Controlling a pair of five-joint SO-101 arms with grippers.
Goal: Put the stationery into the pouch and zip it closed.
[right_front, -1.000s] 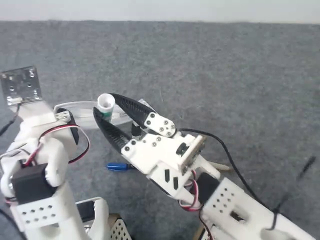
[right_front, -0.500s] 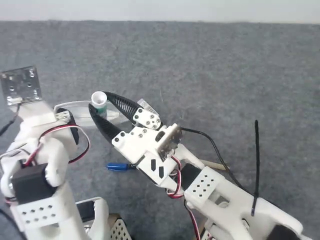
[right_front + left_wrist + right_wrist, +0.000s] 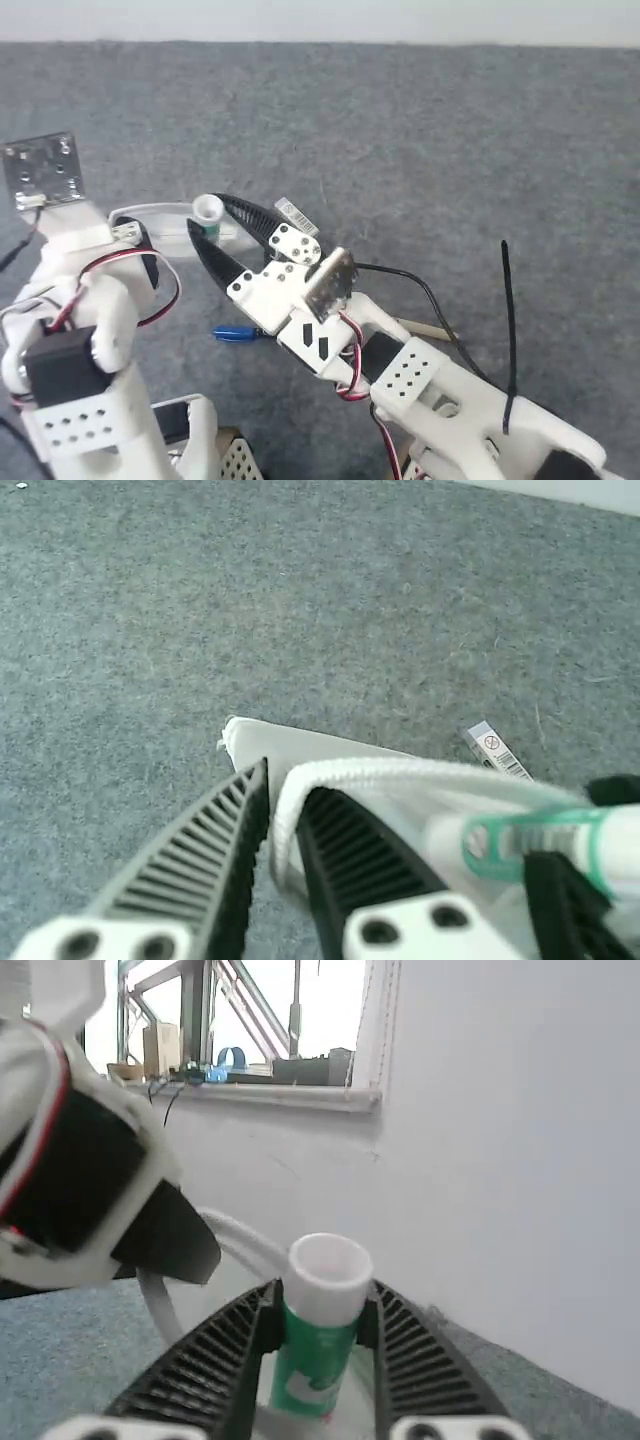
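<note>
The left gripper is clamped on the white zipped rim of the clear pouch, one ribbed black finger on each side of the edge, so the mouth is held up off the grey felt table. The right gripper is closed around a glue stick, its fingers pressing on the green body just below the white cap. The stick stands roughly upright, cap uppermost, over the open end of the pouch. Its lower end seems to sit inside the mouth, but the fingers hide that part and it is hard to tell. In the right wrist view the glue stick sits squarely in the right gripper, with the curved white pouch rim just beside it and the left arm's black and white body close alongside. A blue pen lies on the table nearer the arm bases, apart from the pouch. A small labelled item lies just beyond the right gripper's fingers, near the pouch.
</note>
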